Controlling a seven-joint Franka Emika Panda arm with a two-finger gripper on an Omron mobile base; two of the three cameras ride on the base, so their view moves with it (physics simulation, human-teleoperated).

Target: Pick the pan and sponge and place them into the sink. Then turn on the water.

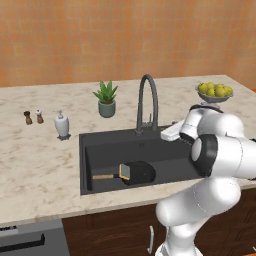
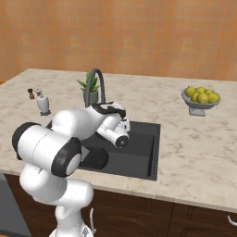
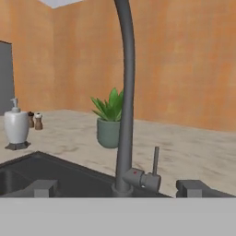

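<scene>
The marble counter (image 1: 40, 165) spreads widest, and the sink (image 1: 90, 150), a dark rectangular basin set into it, serves as the landmark for everything else. The robot's white arm rises at the sink's front edge and bends across the basin's right part toward the back rim. At the middle of that back rim stands the tall arched faucet (image 1: 147, 102), its small lever (image 3: 156, 160) upright on the base's right side in the hand view. Inside the sink, toward its front left, lies the pan (image 1: 137, 172), black and round, its wooden handle pointing at the basin's left wall. The sponge (image 1: 124, 172) sits in the sink too, resting on the pan where the handle joins the rim. Behind the sink's right corner a bowl of lemons (image 1: 215, 92) stands on the counter; a potted plant (image 1: 106, 99) stands just behind the sink, left of the faucet, and a soap dispenser (image 1: 62, 125) sits off the sink's back left corner, with two small shakers (image 1: 33, 117) further left. The gripper (image 3: 118, 188) hovers over the sink just in front of the faucet base, its fingertips (image 3: 44, 188) spread wide apart and holding nothing.
</scene>
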